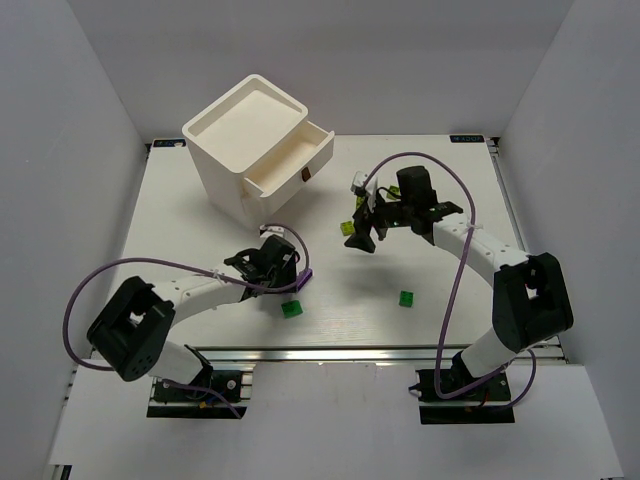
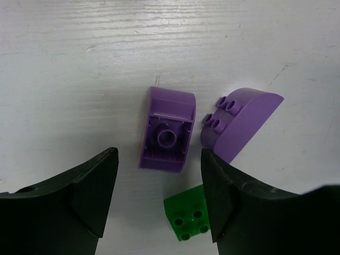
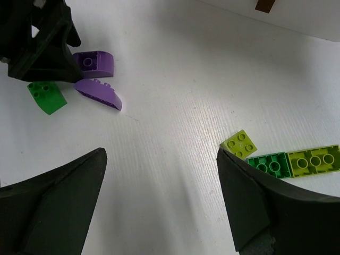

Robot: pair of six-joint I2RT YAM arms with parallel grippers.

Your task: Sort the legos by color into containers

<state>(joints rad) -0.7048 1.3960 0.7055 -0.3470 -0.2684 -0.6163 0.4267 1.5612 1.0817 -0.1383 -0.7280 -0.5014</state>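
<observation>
Two purple legos lie on the white table, one upside-down (image 2: 167, 130) and one on its side (image 2: 239, 121). A green lego (image 2: 188, 215) lies beside them, partly under my left gripper's right finger. My left gripper (image 2: 159, 196) hovers open over them, holding nothing; from above it (image 1: 280, 272) sits next to the purple pair (image 1: 303, 277). My right gripper (image 3: 162, 180) is open over bare table. Behind it lie a yellow-green square lego (image 3: 240, 143), a green one (image 3: 270, 163) and a long yellow-green one (image 3: 314, 161). The white containers unit (image 1: 245, 140) has one drawer (image 1: 290, 168) pulled open.
A lone green lego (image 1: 407, 299) lies toward the front right of the table, and another (image 1: 291, 309) just in front of my left gripper. White walls close in the table on three sides. The right arm's purple cable (image 1: 455, 250) loops over the table.
</observation>
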